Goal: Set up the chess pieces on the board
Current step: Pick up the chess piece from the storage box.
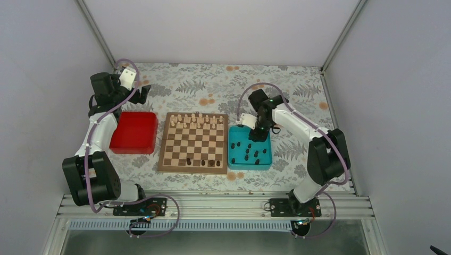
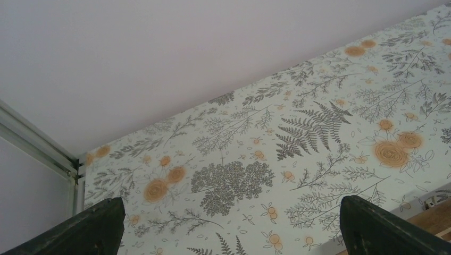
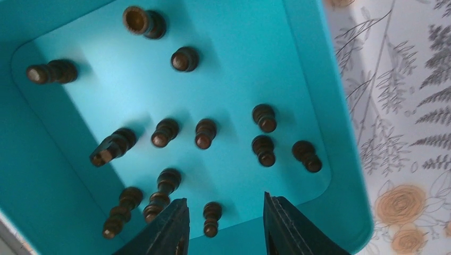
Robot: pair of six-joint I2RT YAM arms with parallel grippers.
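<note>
A few dark chess pieces stand on the near row of the board. Just right of the board sits a teal tray with more dark specks inside, and the right end effector is above it. Only its own camera shows them scattered one by one, its fingers apart with one small piece between them. Pale pieces fill the board's far rows. Past the board's far left corner hangs the left end effector; its camera shows fingers wide apart over the flowery bench.
</note>
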